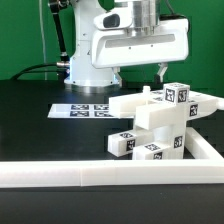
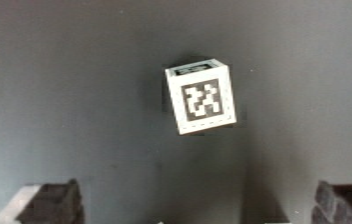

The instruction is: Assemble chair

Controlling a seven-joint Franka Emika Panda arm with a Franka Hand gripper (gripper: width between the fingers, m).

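Observation:
Several chunky white chair pieces with black-and-white tags lie piled on the black table at the exterior view's right. An upright tagged block [image 1: 178, 96] stands on top, a flat slab [image 1: 135, 104] lies behind it, and square leg blocks [image 1: 123, 143] lie in front. My gripper [image 1: 140, 74] hangs above and behind the pile, open and empty. In the wrist view a single white tagged block [image 2: 203, 97] lies on the table below my gripper [image 2: 198, 205]. The dark fingertips [image 2: 48, 200] stand wide apart and clear of it.
The marker board [image 1: 86, 110] lies flat on the table to the exterior view's left of the pile. A long plain white rail [image 1: 100, 176] runs along the front and turns up the right side [image 1: 208, 148]. The robot's base [image 1: 90, 70] stands behind.

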